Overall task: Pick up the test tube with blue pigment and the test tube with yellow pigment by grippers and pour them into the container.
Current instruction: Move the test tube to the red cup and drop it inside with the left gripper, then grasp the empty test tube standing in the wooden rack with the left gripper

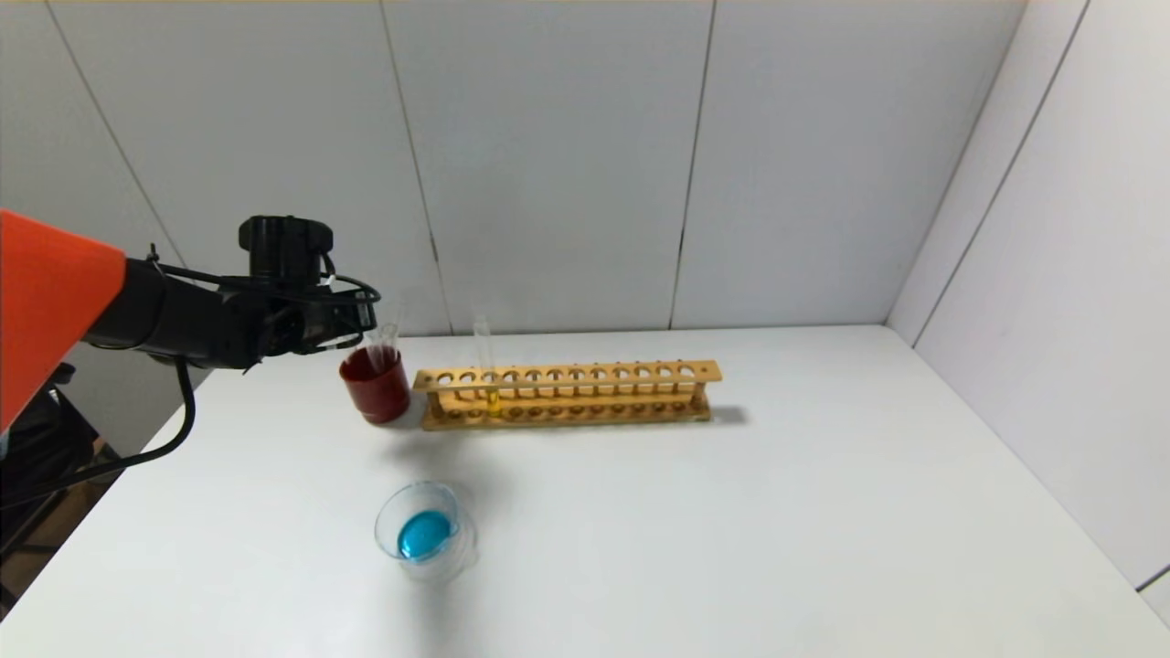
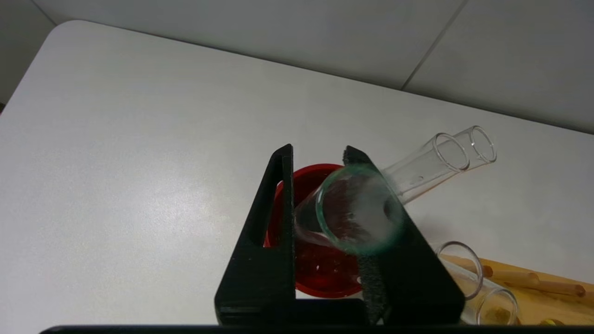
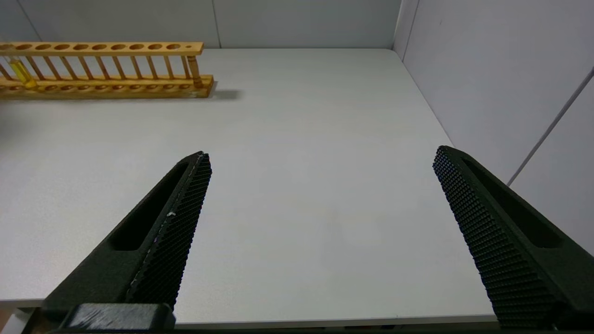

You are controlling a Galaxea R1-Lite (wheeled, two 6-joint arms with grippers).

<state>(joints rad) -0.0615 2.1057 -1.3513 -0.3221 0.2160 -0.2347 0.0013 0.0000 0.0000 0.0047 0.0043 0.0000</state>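
Left claw (image 2: pixel 325 204) grips an emptied tube (image 2: pixel 355 211) over the red cup (image 1: pixel 376 384), mid-left, discarding it. Blue already fills the container (image 1: pixel 425 532). Right claw (image 3: pixel 320 195) gapes, idle.

Red cup (image 1: pixel 376 385) (tubes inside) crowds the rack's (image 1: pixel 567 394) left end; table (image 1: pixel 823 512) rightward lies open.

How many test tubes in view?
4: one empty tube in the left tool over the red cup, two leaning in it, one yellow-bottomed in the rack. Others may be hidden.

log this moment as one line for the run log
left gripper: holding emptied tube over red cup | right gripper: open, idle | dish: blue liquid | yellow tube: in rack
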